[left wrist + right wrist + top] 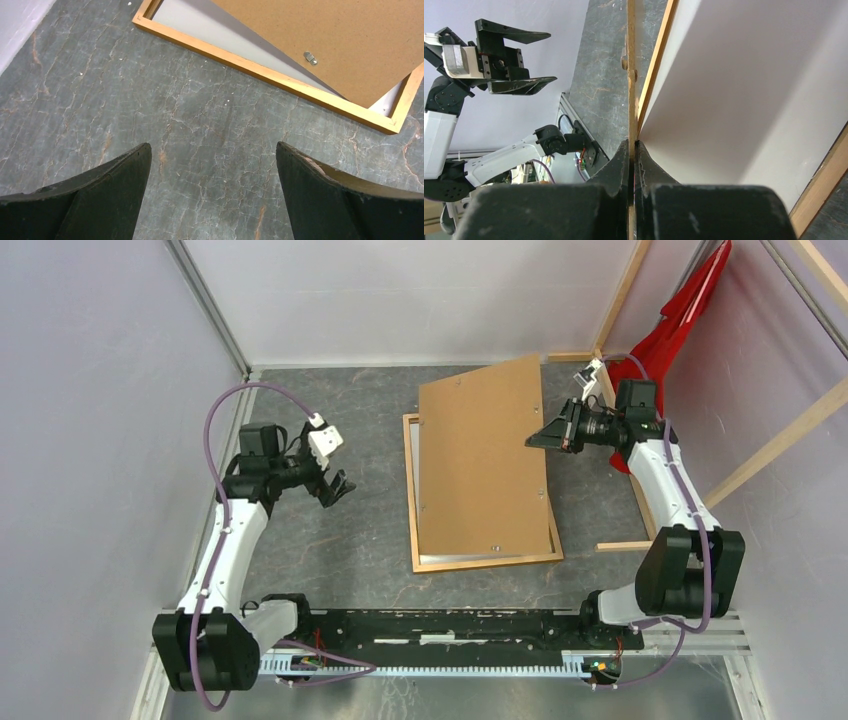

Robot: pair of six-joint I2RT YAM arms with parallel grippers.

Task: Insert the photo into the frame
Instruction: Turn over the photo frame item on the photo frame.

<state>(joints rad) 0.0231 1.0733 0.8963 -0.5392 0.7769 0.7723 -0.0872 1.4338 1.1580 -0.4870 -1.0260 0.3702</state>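
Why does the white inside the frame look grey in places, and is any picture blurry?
Top view: even light, everything sharp. Left wrist view: the raised board shades the white surface inside the frame, greying it; the open left gripper looks dark, with little detail. Right wrist view: the same shadow beside the board the right gripper pinches.

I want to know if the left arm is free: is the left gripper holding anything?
No, the left gripper stands wide open over the grey table, with nothing between its jaws.
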